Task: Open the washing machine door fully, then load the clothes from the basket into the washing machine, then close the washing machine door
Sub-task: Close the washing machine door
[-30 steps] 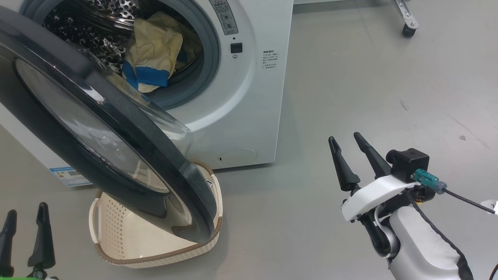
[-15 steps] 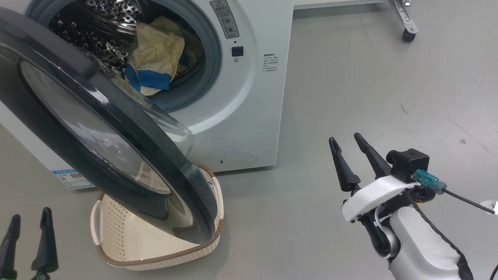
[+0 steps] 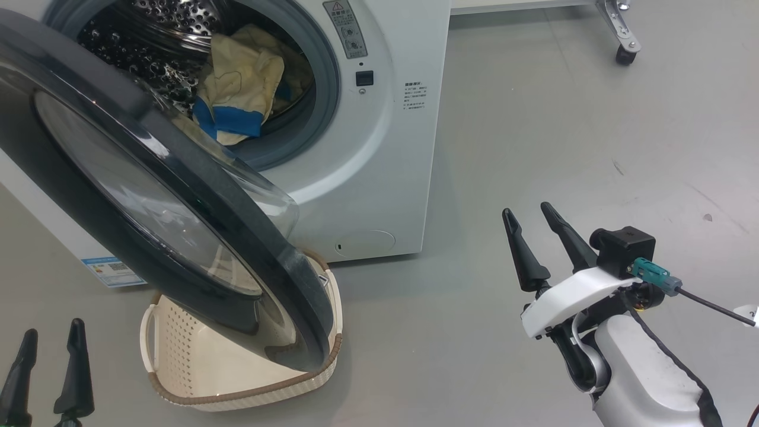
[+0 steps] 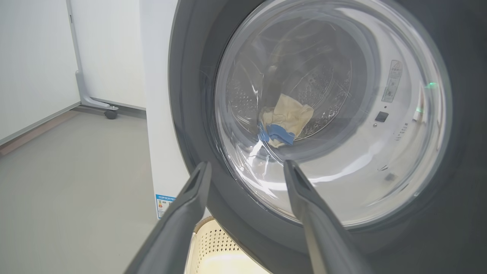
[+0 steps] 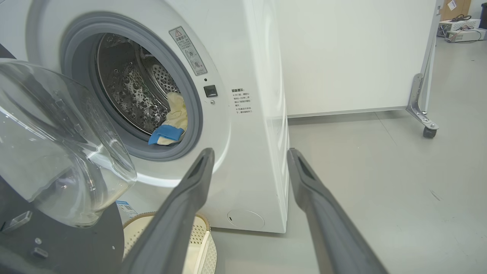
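1 washing machine door (image 3: 142,196) stands open above the basket (image 3: 172,350).

washing machine door (image 3: 148,201): open, swung out above cream basket (image 3: 178,344) | clothes (image 3: 237,89): pale yellow, blue bands, inside washing machine (image 3: 379,148)

The open washing machine door (image 3: 148,196) covers the far side of the basket (image 3: 178,338) and the lower edge of the clothes (image 3: 237,89); its own left part runs off the picture's edge. At the near left, the left gripper (image 3: 53,329) is cut off below its fingers. Print on the warning sticker (image 3: 345,26) and the blue label (image 3: 112,270) is too small to read.
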Available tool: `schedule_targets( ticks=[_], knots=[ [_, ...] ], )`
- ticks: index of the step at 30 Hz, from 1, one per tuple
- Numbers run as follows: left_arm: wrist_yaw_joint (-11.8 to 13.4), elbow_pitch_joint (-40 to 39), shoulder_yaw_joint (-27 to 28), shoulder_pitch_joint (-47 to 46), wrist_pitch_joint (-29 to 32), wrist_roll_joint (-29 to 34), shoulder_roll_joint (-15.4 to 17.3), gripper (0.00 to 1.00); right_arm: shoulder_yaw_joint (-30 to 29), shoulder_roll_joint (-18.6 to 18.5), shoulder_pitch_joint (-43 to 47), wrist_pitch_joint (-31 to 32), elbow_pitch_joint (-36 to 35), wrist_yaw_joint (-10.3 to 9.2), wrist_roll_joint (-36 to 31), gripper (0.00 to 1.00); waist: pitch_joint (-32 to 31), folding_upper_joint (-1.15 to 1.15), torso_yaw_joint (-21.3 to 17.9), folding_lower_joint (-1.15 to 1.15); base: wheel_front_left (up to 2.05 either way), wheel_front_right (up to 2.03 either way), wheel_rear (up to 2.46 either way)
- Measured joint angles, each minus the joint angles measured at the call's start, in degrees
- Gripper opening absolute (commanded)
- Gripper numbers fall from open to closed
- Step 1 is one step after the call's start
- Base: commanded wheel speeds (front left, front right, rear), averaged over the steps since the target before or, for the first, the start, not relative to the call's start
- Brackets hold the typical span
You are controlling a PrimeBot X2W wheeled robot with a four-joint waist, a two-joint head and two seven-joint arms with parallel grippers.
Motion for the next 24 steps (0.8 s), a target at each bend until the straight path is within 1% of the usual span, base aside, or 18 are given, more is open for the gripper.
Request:
schedule_targets(
  ticks=[5, 6, 7, 8, 9, 14, 18, 21, 24],
  knots=[
    [0.00, 0.40, -0.30, -0.22, -0.29, 0.00, 0.05, 1.00, -0.23, -0.01, 0.00, 0.00, -0.07, 0.00, 0.00, 1.00, 0.01, 0.00, 0.27, 0.00, 0.00, 0.00, 0.00],
    [0.00, 0.48, -0.38, -0.25, -0.29, 0.00, 0.07, 1.00, -0.30, -0.01, 0.00, 0.00, -0.10, 0.00, 0.00, 0.89, 0.00, 0.00, 0.36, 0.00, 0.00, 0.00, 0.00],
    [0.00, 0.70, -1.05, -0.63, -0.30, 0.00, 0.09, 1.00, -0.80, -0.11, 0.02, 0.00, -0.27, 0.00, 0.00, 0.45, -0.04, 0.00, 0.66, 0.00, 0.00, 0.00, 0.00],
    [0.00, 0.78, -1.41, -0.98, -0.30, 0.00, 0.09, 1.00, -1.04, -0.25, 0.02, 0.00, -0.40, 0.00, 0.00, 0.31, -0.07, 0.00, 0.86, 0.00, 0.00, 0.00, 0.00],
    [0.00, 0.80, -1.57, -1.22, -0.30, 0.00, 0.09, 1.00, -1.22, -0.36, 0.02, 0.00, -0.59, 0.00, 0.00, 0.00, -0.10, 0.00, 1.09, 0.00, 0.00, 0.00, 0.00],
    [0.00, 1.08, -2.25, -1.41, -0.31, 0.00, 0.09, 1.00, -1.79, -0.38, 0.02, 0.00, -1.47, 0.00, -0.07, 0.00, -0.28, 0.00, 2.27, 0.00, 0.00, 0.00, 0.00],
    [0.00, 1.41, -2.42, -1.55, -0.31, 0.00, 0.08, 1.00, -2.79, -0.22, -0.01, 0.00, -3.54, 0.00, -0.91, 0.00, -0.37, 0.00, 3.26, 0.00, 0.00, 0.00, 0.00],
    [0.00, 1.63, -2.59, -1.71, -0.31, -0.01, 0.04, 1.00, -3.81, 1.24, -0.07, -0.01, -5.61, 0.00, 0.00, 0.00, -0.43, 0.00, 3.99, 0.00, 0.00, 0.00, 0.00],
    [0.00, 2.08, -3.12, -2.02, -0.32, -0.01, -0.02, 1.00, -3.19, 2.36, -0.36, -0.01, -7.44, 0.00, 0.27, 0.00, -0.55, 0.00, 4.70, 0.00, 0.00, 0.00, 0.00]
  ],
)
